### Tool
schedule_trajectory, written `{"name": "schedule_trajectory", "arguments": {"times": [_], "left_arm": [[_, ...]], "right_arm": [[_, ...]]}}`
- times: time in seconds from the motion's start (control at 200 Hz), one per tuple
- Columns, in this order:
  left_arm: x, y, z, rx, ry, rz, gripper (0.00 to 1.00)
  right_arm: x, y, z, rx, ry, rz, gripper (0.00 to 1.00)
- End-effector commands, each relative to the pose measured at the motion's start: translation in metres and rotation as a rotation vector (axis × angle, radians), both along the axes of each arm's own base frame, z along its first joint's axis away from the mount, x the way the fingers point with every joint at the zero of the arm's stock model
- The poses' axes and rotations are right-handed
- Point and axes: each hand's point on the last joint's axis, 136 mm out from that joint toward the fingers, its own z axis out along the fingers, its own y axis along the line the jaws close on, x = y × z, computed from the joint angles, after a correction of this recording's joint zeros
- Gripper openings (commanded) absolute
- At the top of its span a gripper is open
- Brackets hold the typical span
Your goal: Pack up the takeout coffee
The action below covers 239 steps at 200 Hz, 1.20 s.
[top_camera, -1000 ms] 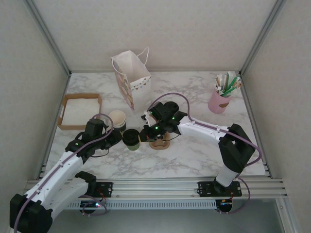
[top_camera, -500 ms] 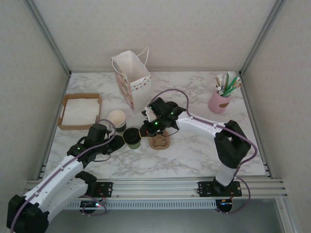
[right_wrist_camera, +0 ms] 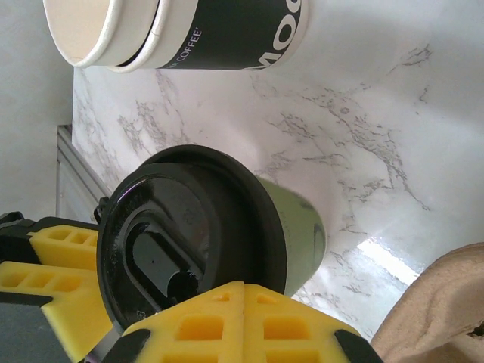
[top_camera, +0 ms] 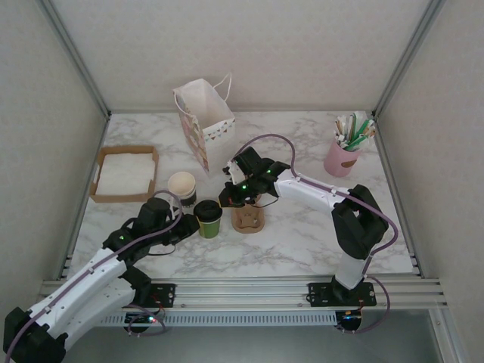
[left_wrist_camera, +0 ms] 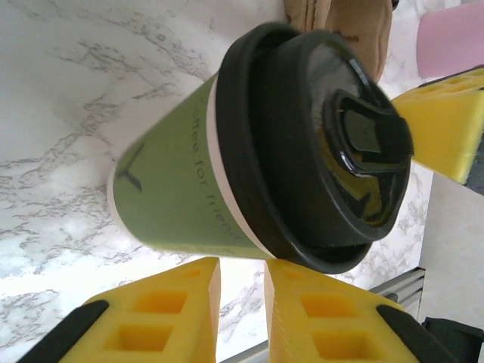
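The takeout coffee [top_camera: 207, 216], an olive-green paper cup with a black lid, stands upright on the marble table [top_camera: 302, 234]. My left gripper [top_camera: 186, 226] sits just left of it. In the left wrist view its yellow fingertips [left_wrist_camera: 240, 265] stand a narrow gap apart at the cup's [left_wrist_camera: 189, 189] side, with nothing between them. My right gripper [top_camera: 228, 198] is shut at the cup's right. In the right wrist view its fingers [right_wrist_camera: 243, 291] are pressed together against the lid's rim [right_wrist_camera: 227, 227]. The brown cardboard carrier [top_camera: 248, 218] lies just right of the cup.
A lidless stack of cups [top_camera: 182, 185] stands behind the coffee. A white paper bag [top_camera: 204, 121] is at the back, a cardboard tray of napkins [top_camera: 125, 174] at the left. At the back right stands a pink holder of stirrers [top_camera: 344, 151].
My right gripper has shifted slightly back. My left arm has drawn back toward the near edge, and the cup has barely moved.
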Motion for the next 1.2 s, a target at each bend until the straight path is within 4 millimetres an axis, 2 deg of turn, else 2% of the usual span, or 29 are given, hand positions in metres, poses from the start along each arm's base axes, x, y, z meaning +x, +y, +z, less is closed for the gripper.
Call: {"name": "schedule_trajectory", "arguments": {"times": [0.0, 0.21, 0.35, 0.456, 0.581, 0.641, 0.746, 0.876, 0.916, 0.946, 0.971, 1.031, 1.192], "left_arm": [[0.004, 0.002, 0.015, 0.001, -0.031, 0.024, 0.23], [0.007, 0.003, 0.019, 0.007, -0.039, 0.027, 0.22], [0.005, 0.0, 0.009, -0.006, -0.017, 0.016, 0.21], [-0.001, 0.0, -0.008, -0.018, 0.01, 0.021, 0.21], [-0.01, 0.01, -0.045, 0.008, 0.066, 0.048, 0.22], [-0.011, 0.015, -0.052, 0.04, 0.076, 0.061, 0.21], [-0.002, 0.018, -0.033, 0.062, 0.03, 0.078, 0.25], [0.009, 0.027, -0.01, 0.136, -0.022, 0.104, 0.35], [0.014, 0.028, -0.005, 0.146, -0.04, 0.113, 0.4], [0.018, 0.027, 0.0, 0.135, -0.057, 0.118, 0.44], [0.021, 0.023, 0.003, 0.116, -0.072, 0.119, 0.47], [0.03, 0.017, 0.01, 0.076, -0.107, 0.123, 0.55], [0.048, 0.029, 0.006, 0.148, -0.15, 0.199, 0.56]], "right_arm": [[-0.007, -0.002, 0.017, 0.032, -0.013, 0.022, 0.0], [-0.016, -0.007, 0.012, 0.037, 0.006, 0.019, 0.0], [-0.02, -0.006, 0.008, 0.042, 0.021, 0.025, 0.0], [-0.024, -0.002, 0.002, 0.037, 0.032, 0.039, 0.0], [-0.027, 0.007, -0.012, 0.015, 0.057, 0.062, 0.0], [-0.022, 0.003, -0.013, -0.002, 0.03, 0.044, 0.0], [-0.015, -0.002, -0.004, -0.01, -0.019, 0.035, 0.01], [0.0, -0.009, -0.006, -0.084, -0.098, 0.018, 0.03], [0.01, -0.014, -0.005, -0.104, -0.133, -0.009, 0.11], [0.018, -0.018, -0.004, -0.119, -0.164, -0.026, 0.23], [0.026, -0.021, -0.002, -0.131, -0.195, -0.044, 0.29], [0.041, -0.025, -0.001, -0.154, -0.251, -0.065, 0.34], [0.074, -0.017, 0.005, -0.121, -0.351, -0.057, 0.42]]}}
